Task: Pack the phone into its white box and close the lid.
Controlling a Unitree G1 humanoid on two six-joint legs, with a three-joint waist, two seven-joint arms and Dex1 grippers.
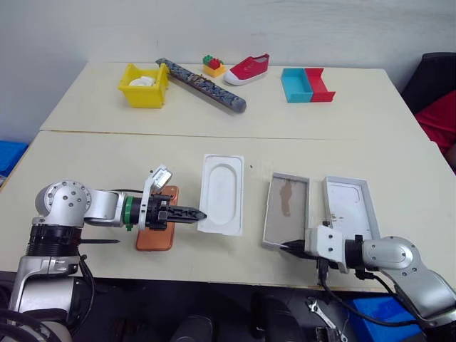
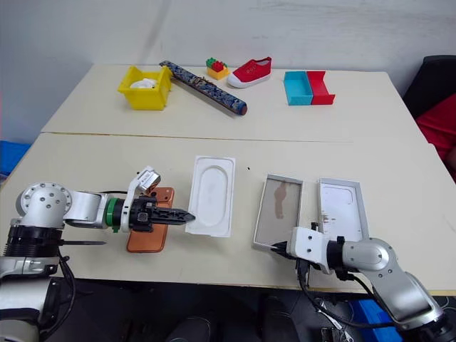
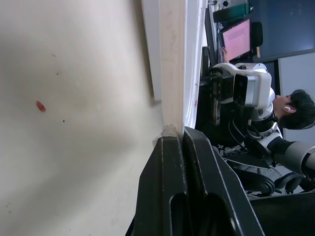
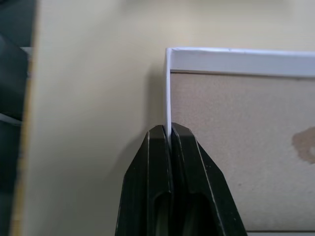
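Lying flat near the table's front edge, the phone shows a smooth orange-copper back with rounded corners, partly covered by the left gripper above it. That gripper's two black fingers are pressed together, and in the left wrist view they pinch the thin near edge of the flat white insert, a matte slab with a shallow oval recess moulded into it, just beside the phone.

Further right sits the white box, a shallow cardboard tray with thin white walls and a dull greyish-tan floor marked by a brown smear. The right gripper has its fingers closed onto the box's thin wall near its front corner; the right wrist view shows the white edge clamped between the dark pads. Just beside the box lies the lid, a matching shallow tray, white all over, with small specks on its floor.

All but the insert rest on a pale, smooth table. On the far table stand a yellow plastic bin, a long dark patterned tube, coloured toy bricks, a red shoe with a white sole, and a blue and red open box.
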